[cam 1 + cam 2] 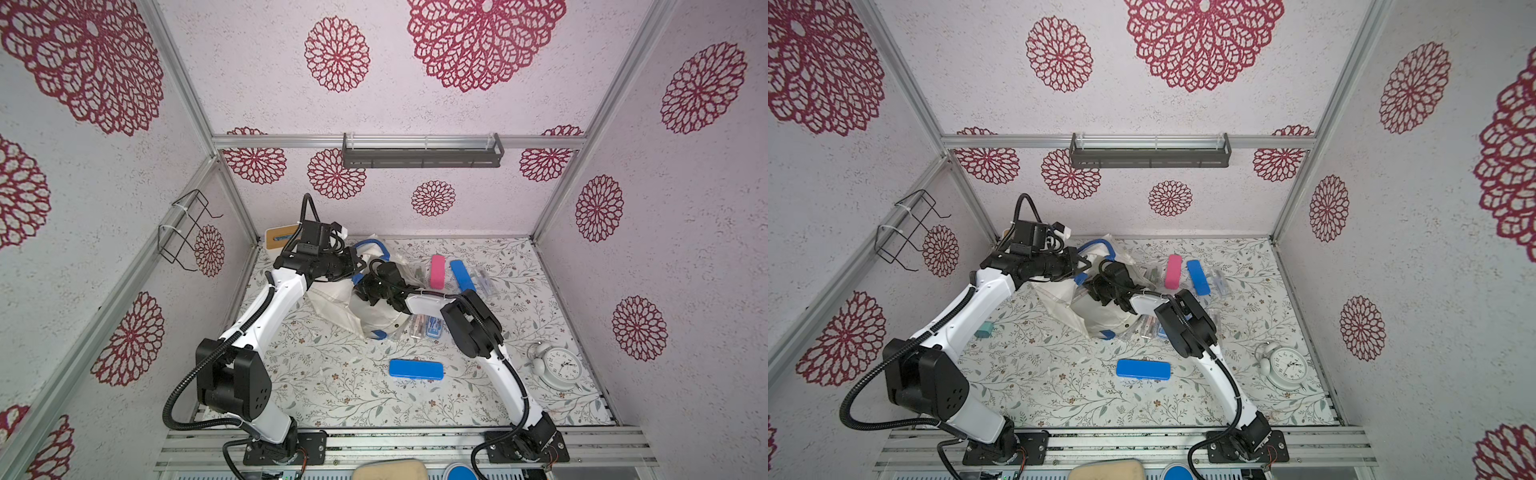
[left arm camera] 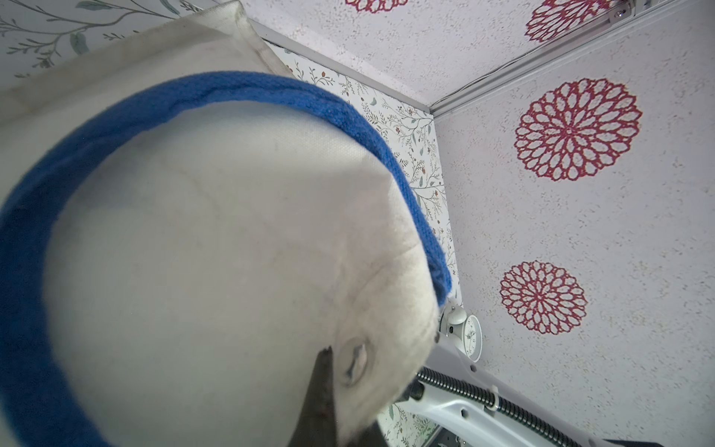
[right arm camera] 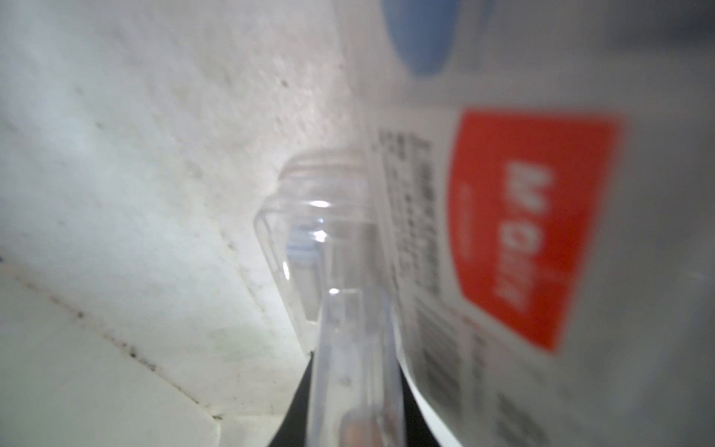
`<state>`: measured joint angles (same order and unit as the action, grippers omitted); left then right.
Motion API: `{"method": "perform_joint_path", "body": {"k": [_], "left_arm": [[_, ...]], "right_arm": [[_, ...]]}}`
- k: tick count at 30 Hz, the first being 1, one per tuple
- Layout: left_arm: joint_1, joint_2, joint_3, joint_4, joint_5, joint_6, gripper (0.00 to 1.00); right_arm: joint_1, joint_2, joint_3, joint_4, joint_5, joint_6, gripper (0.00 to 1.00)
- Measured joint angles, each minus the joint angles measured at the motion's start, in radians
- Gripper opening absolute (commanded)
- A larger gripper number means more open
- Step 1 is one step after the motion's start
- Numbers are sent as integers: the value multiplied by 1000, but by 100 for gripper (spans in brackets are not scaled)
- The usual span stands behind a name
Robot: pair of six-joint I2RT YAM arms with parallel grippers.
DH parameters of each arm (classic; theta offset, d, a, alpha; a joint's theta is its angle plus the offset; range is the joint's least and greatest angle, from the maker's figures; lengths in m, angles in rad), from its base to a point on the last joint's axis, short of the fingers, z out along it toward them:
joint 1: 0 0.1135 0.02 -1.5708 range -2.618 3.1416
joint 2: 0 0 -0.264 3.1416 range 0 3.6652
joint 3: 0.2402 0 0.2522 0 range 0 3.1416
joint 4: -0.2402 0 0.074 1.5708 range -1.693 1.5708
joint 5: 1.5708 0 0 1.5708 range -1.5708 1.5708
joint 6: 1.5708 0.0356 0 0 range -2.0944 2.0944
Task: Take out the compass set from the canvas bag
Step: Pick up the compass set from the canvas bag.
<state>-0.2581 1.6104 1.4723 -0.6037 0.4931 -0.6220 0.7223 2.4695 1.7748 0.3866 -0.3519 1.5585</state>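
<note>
Clear compass set [image 3: 356, 329] lies lengthwise in your right gripper [image 3: 356, 387], clamped, inside the canvas bag [image 1: 332, 299]; left gripper [image 1: 355, 262] pinches its cloth.

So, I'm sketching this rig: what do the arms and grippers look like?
The left arm and right arm have white shells, black joint housings and black ribbed cables held by white ties. The left gripper and right gripper are black.
</note>
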Motion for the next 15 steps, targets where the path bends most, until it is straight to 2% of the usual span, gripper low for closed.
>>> {"method": "perform_joint_path", "body": {"k": [5,15], "left_arm": [[21,0,0,1,4,0,0],[93,0,0,33,41,0,0]], "right_arm": [[-4,-114,-117,-57,-22,-50,16],[-48,-492,-325,-233,-68,-267,16]]}}
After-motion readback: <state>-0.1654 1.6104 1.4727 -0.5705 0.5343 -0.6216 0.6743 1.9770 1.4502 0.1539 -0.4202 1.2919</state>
